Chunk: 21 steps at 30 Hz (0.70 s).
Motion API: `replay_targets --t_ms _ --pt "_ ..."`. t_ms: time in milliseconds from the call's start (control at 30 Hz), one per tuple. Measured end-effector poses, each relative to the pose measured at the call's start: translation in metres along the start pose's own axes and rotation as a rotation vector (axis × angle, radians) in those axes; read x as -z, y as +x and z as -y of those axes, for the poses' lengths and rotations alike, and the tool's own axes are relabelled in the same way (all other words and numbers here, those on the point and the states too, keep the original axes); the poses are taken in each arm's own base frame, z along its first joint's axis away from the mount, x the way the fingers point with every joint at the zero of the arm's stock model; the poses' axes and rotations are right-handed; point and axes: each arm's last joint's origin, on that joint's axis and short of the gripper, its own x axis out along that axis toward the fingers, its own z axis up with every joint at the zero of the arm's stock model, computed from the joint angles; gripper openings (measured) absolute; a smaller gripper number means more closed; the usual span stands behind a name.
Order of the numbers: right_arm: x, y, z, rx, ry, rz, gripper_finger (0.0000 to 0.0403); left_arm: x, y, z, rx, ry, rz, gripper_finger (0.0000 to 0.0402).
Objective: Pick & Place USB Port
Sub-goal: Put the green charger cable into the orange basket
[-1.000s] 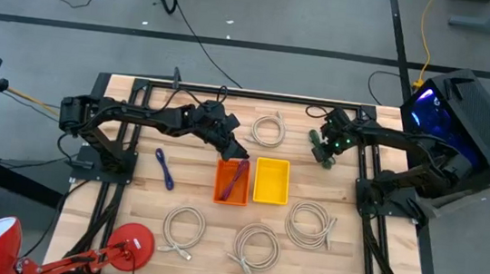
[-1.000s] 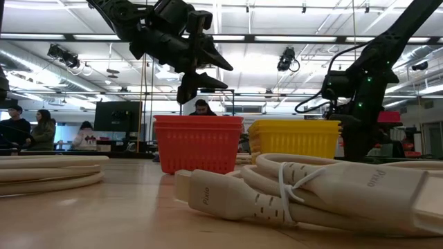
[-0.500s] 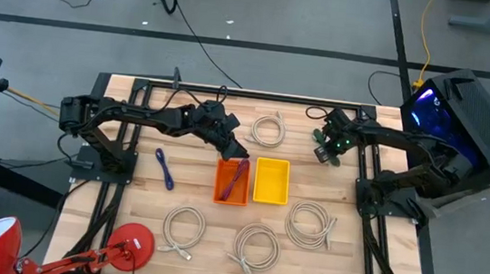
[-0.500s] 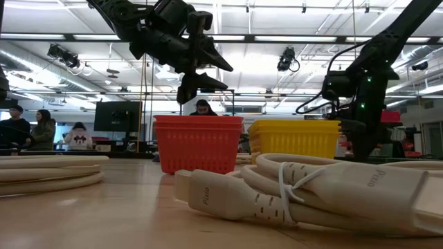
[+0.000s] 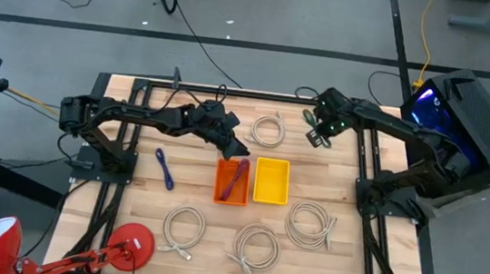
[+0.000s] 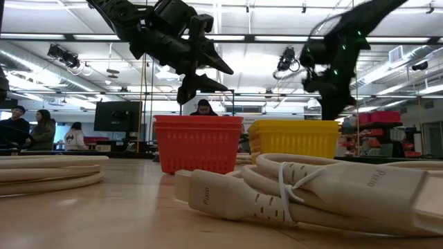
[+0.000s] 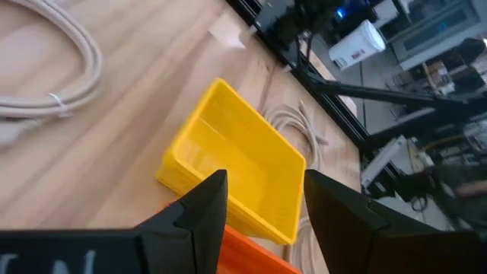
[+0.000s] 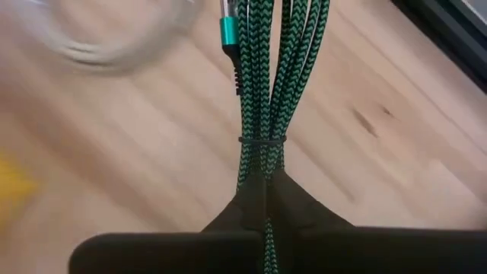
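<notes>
Green cable (image 8: 268, 84) lengthwise from right gripper (image 8: 264, 199)

Table (image 5: 128, 207): pale wood planks with visible grain, matt. Orange bin (image 6: 197, 142) and yellow bin (image 7: 236, 179): ribbed, slightly glossy plastic. Green cable (image 8: 266, 84): braided black-and-green cloth sheath with a metallic green plug; white cables (image 6: 311, 194): smooth moulded plastic.

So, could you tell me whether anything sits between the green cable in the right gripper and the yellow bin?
Nothing visible does. The right gripper holds the green cable above bare table near the back edge. The yellow bin lies nearer the front, open and empty; the white cable coil sits off to the side.
</notes>
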Motion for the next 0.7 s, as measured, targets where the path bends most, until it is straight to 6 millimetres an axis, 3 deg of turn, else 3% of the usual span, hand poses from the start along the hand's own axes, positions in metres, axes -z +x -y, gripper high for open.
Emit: replay_targets --t_ms 133,333,567,700 --pt "-0.019 -0.028 -0.029 -0.081 -0.065 0.093 0.0000 -0.009 -0.004 -0.006 0.001 0.000 0.053 0.0181" --pt "-0.031 -0.075 -0.082 -0.200 -0.155 0.212 0.0000 -0.027 -0.011 -0.009 0.052 0.013 0.182 0.0181" --pt "-0.031 -0.137 -0.131 -0.284 -0.233 0.390 0.0000 -0.044 -0.020 -0.007 0.173 0.019 0.280 0.0181" --pt "-0.026 -0.156 -0.145 -0.273 -0.253 0.461 0.0000 -0.052 -0.025 0.006 0.310 0.069 0.354 0.0181"
